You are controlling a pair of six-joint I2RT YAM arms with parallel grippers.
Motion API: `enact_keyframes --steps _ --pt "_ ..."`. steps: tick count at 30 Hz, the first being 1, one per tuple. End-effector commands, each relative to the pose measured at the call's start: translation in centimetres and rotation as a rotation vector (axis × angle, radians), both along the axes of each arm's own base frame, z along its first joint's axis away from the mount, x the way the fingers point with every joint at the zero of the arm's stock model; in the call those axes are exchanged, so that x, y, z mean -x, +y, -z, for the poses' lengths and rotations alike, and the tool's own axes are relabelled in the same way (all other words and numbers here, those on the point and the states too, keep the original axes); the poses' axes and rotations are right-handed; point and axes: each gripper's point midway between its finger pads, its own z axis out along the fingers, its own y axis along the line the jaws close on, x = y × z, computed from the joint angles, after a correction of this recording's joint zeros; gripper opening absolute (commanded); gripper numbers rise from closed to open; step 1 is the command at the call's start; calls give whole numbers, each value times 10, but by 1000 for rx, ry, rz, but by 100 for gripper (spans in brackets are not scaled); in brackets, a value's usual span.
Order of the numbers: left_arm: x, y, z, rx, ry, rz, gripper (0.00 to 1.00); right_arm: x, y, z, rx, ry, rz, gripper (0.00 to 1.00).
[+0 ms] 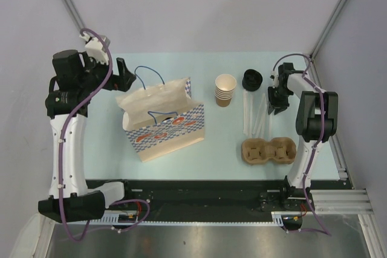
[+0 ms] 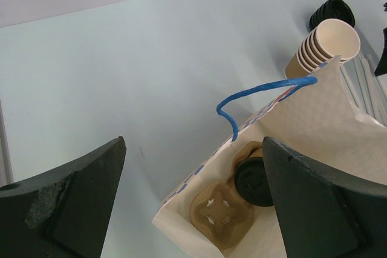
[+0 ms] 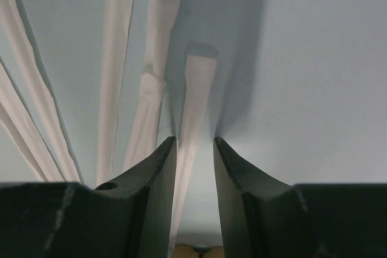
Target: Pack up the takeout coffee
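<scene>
Lower centre of the left wrist view, the takeout coffee (image 2: 253, 179) sits in a pulp carrier (image 2: 219, 214) inside the paper bag (image 2: 326, 131), likely light and crushable, best held gently below its lid, while the left gripper (image 2: 193, 149) holds its jaws wide and the right gripper (image 3: 195, 149) holds them narrow astride a wrapped straw (image 3: 196, 101).

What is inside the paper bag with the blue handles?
A brown pulp carrier lies in the bag, a black cup lid beside its empty pocket. The cup under the lid is covered.
</scene>
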Motion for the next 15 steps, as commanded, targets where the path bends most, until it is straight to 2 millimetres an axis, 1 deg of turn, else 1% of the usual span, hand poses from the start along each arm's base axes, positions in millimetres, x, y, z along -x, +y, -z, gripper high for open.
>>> enact_keyframes --steps 1,5,8,9,11,12,14,15 --pt "1 5 2 -22 -4 -13 100 -21 4 -3 5 -42 8 36" --pt "0 7 7 -30 11 -18 100 -21 6 6 8 -23 6 35" --pt "-1 8 8 -36 11 -22 100 -17 3 12 17 1 10 31" --pt "-2 8 9 -38 12 -21 100 -16 0 12 22 5 14 26" --pt "-3 8 7 -39 5 -19 99 -15 -2 9 28 5 20 20" --pt "-4 9 8 -38 6 -21 100 -15 -7 7 33 1 30 14" --pt "-6 8 8 -31 3 -20 99 -17 -13 -5 32 -22 44 10" --pt "-7 7 9 -25 4 -17 99 -21 -19 -11 32 -40 59 5"
